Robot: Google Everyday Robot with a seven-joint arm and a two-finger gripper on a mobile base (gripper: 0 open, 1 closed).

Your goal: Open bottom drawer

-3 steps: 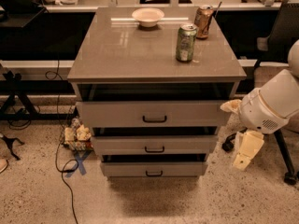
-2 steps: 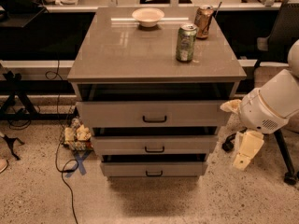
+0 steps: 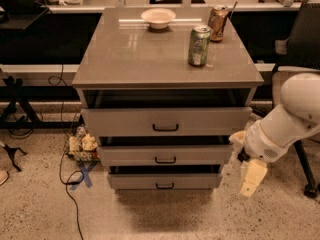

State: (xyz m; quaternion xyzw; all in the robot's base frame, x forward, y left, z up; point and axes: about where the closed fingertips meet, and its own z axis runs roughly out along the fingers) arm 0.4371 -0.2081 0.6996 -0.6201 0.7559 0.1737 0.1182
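Observation:
The bottom drawer (image 3: 165,181) is the narrowest, shallowest front of three on the grey-beige cabinet, low near the floor, with a small black bar handle (image 3: 164,186). A dark gap shows above its front. My gripper (image 3: 251,178) hangs at the end of the white arm, to the right of the cabinet at bottom-drawer height, apart from the drawer. One cream finger (image 3: 253,177) points down; nothing shows in it.
Mid-sized drawer (image 3: 165,155) and widest top drawer (image 3: 166,122) sit above. On the cabinet top: green can (image 3: 199,45), brown can (image 3: 218,23), white bowl (image 3: 158,18). Office chair (image 3: 300,44) at right. Cable (image 3: 67,184) and small bundle (image 3: 82,145) on the floor at left.

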